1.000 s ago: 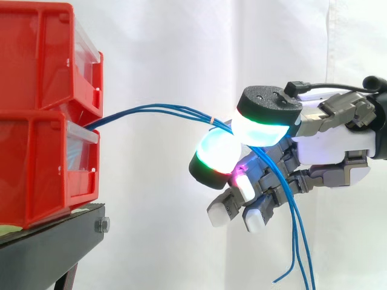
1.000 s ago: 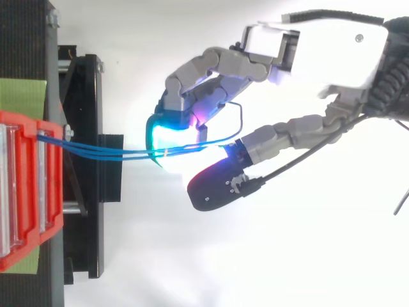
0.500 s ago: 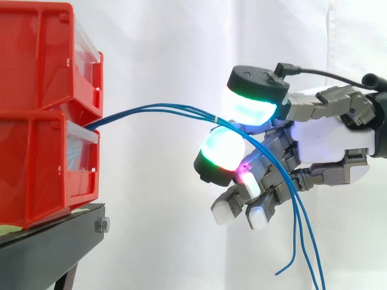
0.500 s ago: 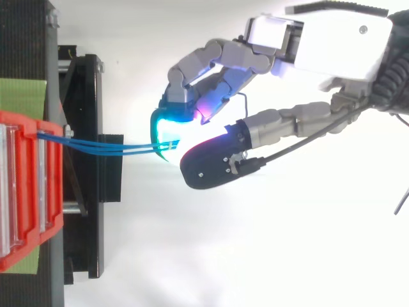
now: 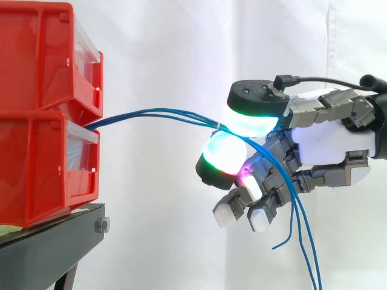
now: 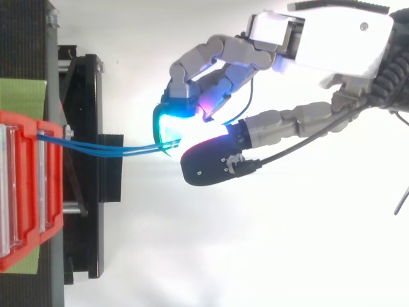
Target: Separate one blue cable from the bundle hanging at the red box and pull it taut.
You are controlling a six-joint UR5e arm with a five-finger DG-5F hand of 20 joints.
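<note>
**As cables [image 5: 157, 113] are arcing slack, hand [image 5: 329, 148] is pinching them**

Blue cables are running from between the red bins [image 5: 42, 121] to thumb and finger pad, which are clamping them; loose ends are hanging below the palm.

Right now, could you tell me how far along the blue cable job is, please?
Done: the hand is at the blue cable bundle, out from the red bins. In hand: its glowing pads pinch the bundle beside its small band, several strands together. Left: singling out one cable and tightening it; the strands curve loosely.
</note>
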